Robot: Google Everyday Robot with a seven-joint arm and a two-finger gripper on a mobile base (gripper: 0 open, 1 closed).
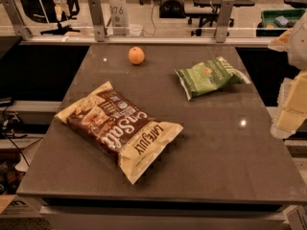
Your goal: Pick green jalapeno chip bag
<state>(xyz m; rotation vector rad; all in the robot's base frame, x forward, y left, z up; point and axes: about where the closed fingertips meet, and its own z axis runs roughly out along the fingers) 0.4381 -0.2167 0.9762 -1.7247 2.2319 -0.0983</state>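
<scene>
Brown-and-cream "Late July" chip bag [120, 131] is nearest. It lies flat on the dark grey tabletop [230, 166], left of centre and set at an angle, with one cream end pointing toward the near edge. Nothing is touching it.

My hand [290, 110] is at the far right edge of the view, showing as pale cream blocks, partly cut off. It sits past the tabletop's right side at about mid-depth. Can't tell whether it is wide or narrow. It isn't touching either bag.

The green jalapeno chip bag [211, 76] is further back, right of centre, flat on the tabletop. It is crinkled, has white ends and pale lettering, and carries a small orange-red mark on its face. Its right end is angled further back. It is well apart from the brown bag and apart from my hand.

An orange [136, 55] sits near the far edge, left of centre, clear of both bags.

Beyond the tabletop is a low clear barrier on grey metal posts [96, 19]. Behind that are office chairs [171, 6], with a green bin [283, 19] at far right.
</scene>
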